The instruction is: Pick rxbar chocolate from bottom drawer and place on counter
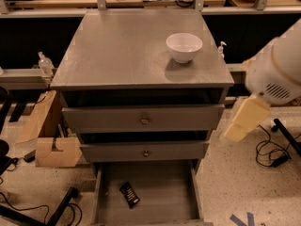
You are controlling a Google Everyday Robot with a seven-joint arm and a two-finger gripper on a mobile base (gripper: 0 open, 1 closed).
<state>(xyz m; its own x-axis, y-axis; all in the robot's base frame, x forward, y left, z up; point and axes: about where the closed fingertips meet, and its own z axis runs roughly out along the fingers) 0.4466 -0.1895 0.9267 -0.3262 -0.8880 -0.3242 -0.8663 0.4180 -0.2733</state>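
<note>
Chocolate bar [129, 194] at six o'clock in the bottom drawer [164, 187] looks light and slippery; I'd pinch its narrow width. My gripper [241, 124] hangs at three o'clock; whether it is wide or narrow I cannot tell.

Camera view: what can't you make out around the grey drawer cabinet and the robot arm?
- Small flat black rxbar chocolate wrapper in the grey metal bottom drawer: print too small to read.
- Bottom drawer front: cut off by the picture's lower edge.
- Two upper grey drawers: insides dark, covered from above.
- Gripper: right of the drawers, lost in the blurred end of the cream arm.
</note>
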